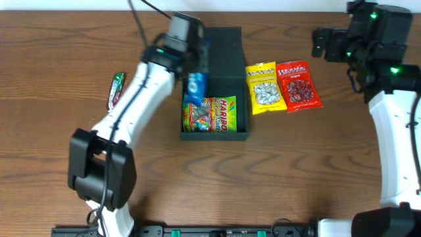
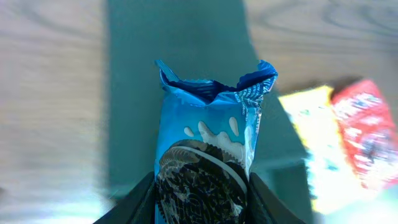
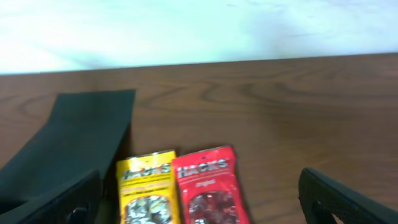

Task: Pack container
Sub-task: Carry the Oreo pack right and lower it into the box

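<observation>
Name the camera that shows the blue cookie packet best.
Left wrist: the blue cookie packet fills the frame, print and crimped top clear. Overhead shows it only as a small blue patch. Right wrist misses it.

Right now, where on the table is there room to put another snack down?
The biggest bare wood is in front of the yellow packet and red packet, between the container and the right arm. It's crowded at the container: the Haribo bag fills its near end, and the left tool holds a blue cookie packet above it.

Wood-grain worktop [image 1: 52, 39] is filling the overhead view; a pale, bright wall [image 3: 199, 25] is showing just beyond its far edge.
</observation>
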You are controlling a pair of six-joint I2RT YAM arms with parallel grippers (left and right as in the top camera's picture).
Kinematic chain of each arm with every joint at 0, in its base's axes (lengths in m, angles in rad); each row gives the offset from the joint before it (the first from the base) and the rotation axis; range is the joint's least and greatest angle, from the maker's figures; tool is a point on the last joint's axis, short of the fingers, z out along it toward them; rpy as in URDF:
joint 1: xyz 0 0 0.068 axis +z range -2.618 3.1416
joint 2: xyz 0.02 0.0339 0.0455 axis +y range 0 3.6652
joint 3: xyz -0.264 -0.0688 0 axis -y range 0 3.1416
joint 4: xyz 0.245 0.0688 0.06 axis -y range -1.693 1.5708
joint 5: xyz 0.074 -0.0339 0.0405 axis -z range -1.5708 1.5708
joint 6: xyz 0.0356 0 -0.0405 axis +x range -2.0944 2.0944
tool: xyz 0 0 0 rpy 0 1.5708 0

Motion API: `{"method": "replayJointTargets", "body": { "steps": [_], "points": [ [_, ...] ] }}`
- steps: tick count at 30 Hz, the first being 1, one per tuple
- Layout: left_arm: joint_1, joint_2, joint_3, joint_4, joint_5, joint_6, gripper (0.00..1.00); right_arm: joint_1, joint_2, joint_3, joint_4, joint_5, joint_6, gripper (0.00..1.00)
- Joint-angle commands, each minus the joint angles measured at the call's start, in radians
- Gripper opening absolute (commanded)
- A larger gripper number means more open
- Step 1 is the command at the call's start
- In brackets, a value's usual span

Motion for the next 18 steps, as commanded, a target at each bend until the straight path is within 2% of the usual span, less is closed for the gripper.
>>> {"method": "replayJointTargets", "body": {
  "steps": [1, 8, 13, 18],
  "points": [
    [-0.07, -0.01, 0.01, -0.014, -0.005, -0.214, 0.06, -0.042, 0.001, 0.002, 0.018, -0.001, 0.019, 0.99],
    [-0.2, -0.001, -0.006, -0.056, -0.106, -0.388, 0.06, -0.104, 0.001, 0.002, 0.055, -0.001, 0.018, 0.99],
    [-0.246, -0.001, -0.048, -0.022, -0.11, -0.42, 0.06, -0.113, 0.001, 0.002, 0.061, -0.002, 0.018, 0.99],
    [-0.267, -0.001, -0.098, 0.013, -0.185, -0.464, 0.06, -0.113, 0.001, 0.002, 0.061, -0.009, 0.007, 0.99]
  ]
}}
